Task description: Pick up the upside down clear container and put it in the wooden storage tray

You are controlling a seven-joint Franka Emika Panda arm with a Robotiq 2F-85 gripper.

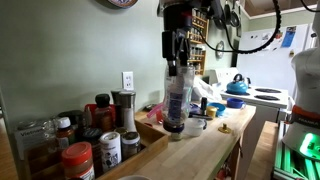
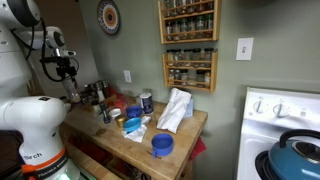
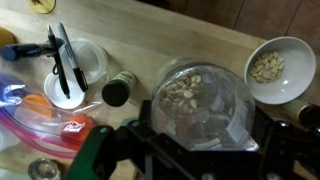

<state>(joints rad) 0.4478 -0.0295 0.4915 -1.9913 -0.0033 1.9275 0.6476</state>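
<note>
My gripper is shut on the top of the tall clear container. It holds the container upright, with the dark end cap down, just above the wooden counter. A wooden storage tray lies right beside it, to the left. In the wrist view the container fills the space between my jaws, and pale bits show inside it. In an exterior view the gripper is at the far left of the counter, and the container is hard to make out there.
A steel-and-glass grinder and red-lidded spice jars stand to the left. On the counter are a white bowl of seeds, a white lid with a black marker and pen, a small dark jar, a white cloth and a blue cup.
</note>
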